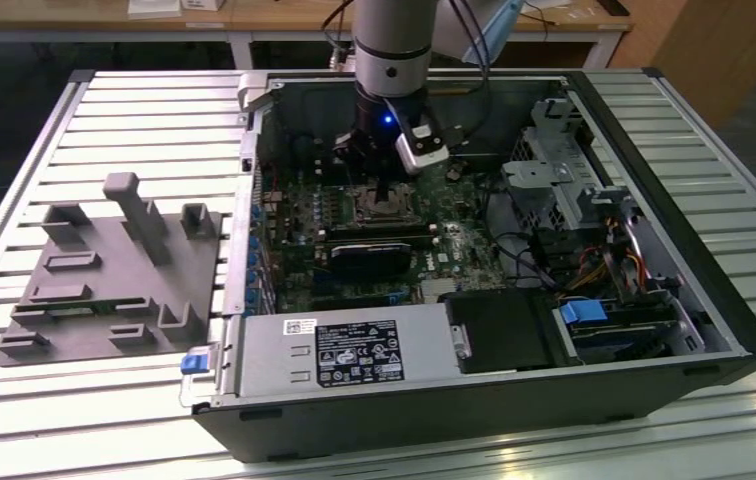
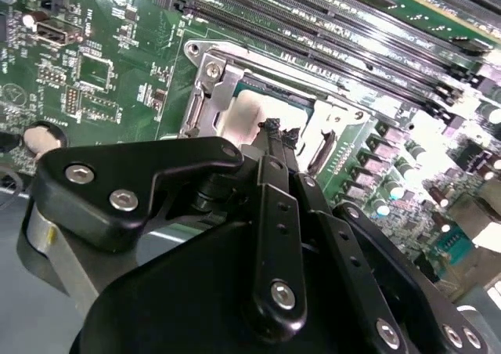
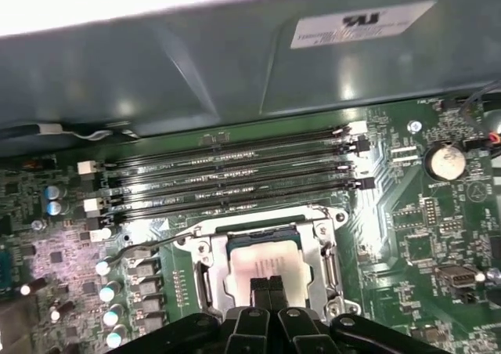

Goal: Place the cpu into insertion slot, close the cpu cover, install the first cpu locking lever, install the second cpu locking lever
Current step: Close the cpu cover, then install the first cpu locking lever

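Note:
The cpu [image 3: 262, 260] lies flat in the insertion slot [image 3: 205, 248], its silver-grey top bright under the light. The cpu cover [image 3: 317, 248] looks to be down around it as a silver frame. My gripper [image 3: 268, 286] is shut, its two black fingertips together with nothing between them, right over the chip's edge. In the second wrist view the gripper [image 2: 275, 128] points down at the cpu [image 2: 246, 111] inside the cover [image 2: 213, 95]. A thin wire locking lever [image 3: 149, 244] sticks out sideways from the socket. In the exterior view the gripper [image 1: 381, 195] hangs over the slot [image 1: 375, 208].
Long black memory slots [image 3: 235, 174] run beside the socket, with the case wall [image 3: 235, 64] behind them. A black fan card [image 1: 371, 258] sits close to the socket. The power supply [image 1: 338, 350] stands in the case's near corner. A grey fixture tray [image 1: 111, 270] lies on the exterior view's left.

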Robot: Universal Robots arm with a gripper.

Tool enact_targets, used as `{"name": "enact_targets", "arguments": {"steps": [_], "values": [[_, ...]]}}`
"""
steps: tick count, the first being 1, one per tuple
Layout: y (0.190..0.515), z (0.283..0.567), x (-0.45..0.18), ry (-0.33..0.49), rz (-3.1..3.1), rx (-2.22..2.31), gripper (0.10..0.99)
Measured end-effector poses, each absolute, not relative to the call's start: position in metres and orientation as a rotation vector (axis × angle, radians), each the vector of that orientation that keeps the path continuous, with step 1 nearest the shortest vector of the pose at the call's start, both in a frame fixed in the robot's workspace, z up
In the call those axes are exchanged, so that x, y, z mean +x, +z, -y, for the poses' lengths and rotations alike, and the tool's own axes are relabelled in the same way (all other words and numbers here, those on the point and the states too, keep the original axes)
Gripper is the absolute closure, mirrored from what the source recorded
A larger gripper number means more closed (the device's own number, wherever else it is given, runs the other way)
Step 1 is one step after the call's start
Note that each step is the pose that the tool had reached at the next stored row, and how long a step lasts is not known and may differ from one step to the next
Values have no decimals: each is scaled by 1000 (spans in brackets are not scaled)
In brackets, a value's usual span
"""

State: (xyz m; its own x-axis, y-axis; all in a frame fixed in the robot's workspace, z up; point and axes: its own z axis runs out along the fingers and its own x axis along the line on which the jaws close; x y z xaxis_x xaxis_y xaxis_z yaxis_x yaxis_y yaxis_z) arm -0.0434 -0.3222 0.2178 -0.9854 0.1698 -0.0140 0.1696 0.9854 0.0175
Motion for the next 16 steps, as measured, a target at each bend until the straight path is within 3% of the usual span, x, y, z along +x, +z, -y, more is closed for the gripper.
{"name": "enact_targets", "arguments": {"steps": [16], "values": [[227,322,-43,25,-3115,266,984]]}}
